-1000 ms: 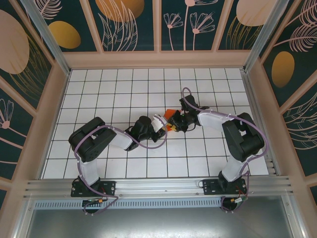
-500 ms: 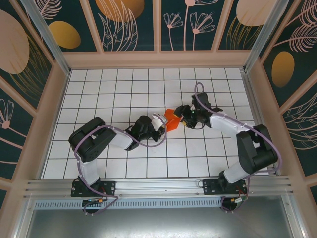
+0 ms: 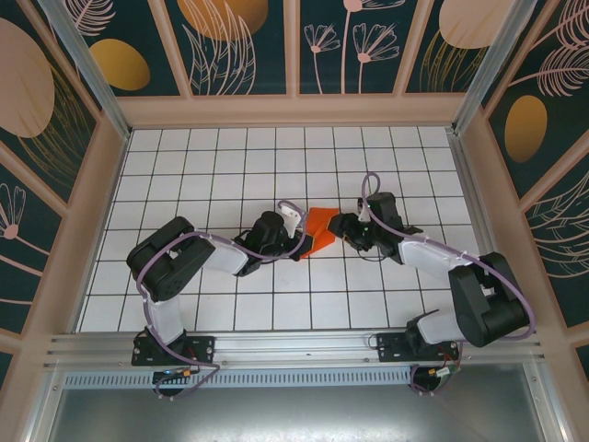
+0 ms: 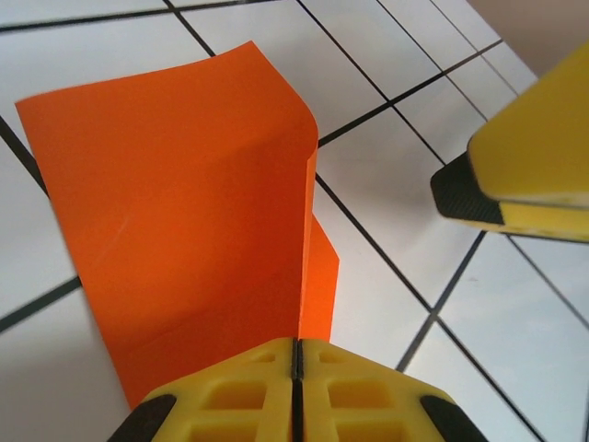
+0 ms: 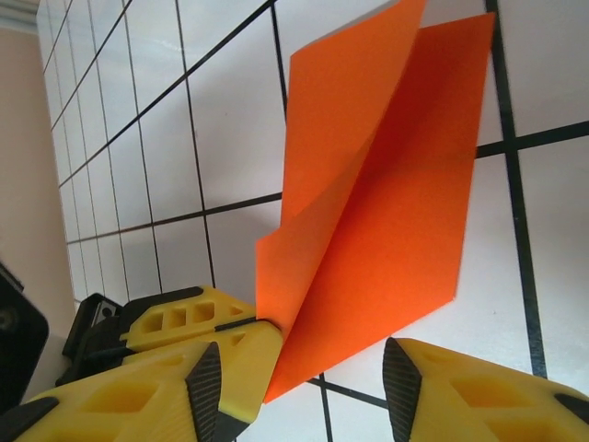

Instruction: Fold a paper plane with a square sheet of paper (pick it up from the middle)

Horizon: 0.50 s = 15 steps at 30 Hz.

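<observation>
left gripper fingers pressed together, pinching one edge of the folded square sheet of paper; right gripper fingers spread, paper corner between them, not pinched

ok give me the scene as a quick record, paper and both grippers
paper: orange paper, folded into overlapping layers, not yet a plane
left gripper: shut on the paper's edge, holding it over the table
right gripper: open, facing the paper, not gripping it
surface: white gridded table
</observation>
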Available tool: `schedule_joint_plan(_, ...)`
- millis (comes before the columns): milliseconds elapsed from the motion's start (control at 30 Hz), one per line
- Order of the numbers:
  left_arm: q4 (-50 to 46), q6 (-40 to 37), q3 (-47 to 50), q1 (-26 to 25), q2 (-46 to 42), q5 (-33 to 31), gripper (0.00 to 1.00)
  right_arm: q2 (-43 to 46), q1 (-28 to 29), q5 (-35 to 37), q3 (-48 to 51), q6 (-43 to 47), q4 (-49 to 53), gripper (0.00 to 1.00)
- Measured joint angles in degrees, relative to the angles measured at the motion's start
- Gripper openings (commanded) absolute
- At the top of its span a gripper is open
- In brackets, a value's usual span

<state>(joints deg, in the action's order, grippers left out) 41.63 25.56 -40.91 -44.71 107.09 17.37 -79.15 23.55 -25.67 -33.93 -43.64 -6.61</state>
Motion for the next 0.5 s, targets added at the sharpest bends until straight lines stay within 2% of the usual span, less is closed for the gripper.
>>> schedule_joint_plan(233, 2.47, 9.99, 0.52, 0.22, 0.0, 3.06, 0.1, -3.39, 0.0, -2.38, 0.52, 1.68, -4.24, 0.45)
schedule_joint_plan(500, 6.47, 18.16, 3.28, 1.01, 0.0, 3.5, 0.09, -9.42, 0.0, -4.66, 0.46, 2.91, -6.99, 0.4)
